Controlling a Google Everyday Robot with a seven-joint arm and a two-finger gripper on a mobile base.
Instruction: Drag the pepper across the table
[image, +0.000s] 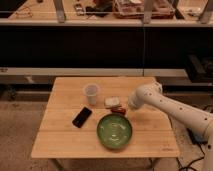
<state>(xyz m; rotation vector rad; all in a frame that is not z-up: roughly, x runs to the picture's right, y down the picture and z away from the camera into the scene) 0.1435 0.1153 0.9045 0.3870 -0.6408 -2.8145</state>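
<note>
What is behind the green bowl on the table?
Just behind the green bowl lie the pepper and, further back, a white packet. The gripper hangs just to the right of the pepper; whether it touches cannot be seen.

The arm (172, 107) was white all over, built of smooth, rounded tubular shells with a slight sheen. A bulbous, knuckle-like joint housing (146, 94) sat near its far end, and a thin dark seam showed where it met the long, thick link behind it. That link widened toward the right edge of the view and bore a few small dark marks. The gripper (126, 106), at the arm's tip low over the middle of the table (60, 131), was pale above and shadowed beneath, its fingers spread.
</note>
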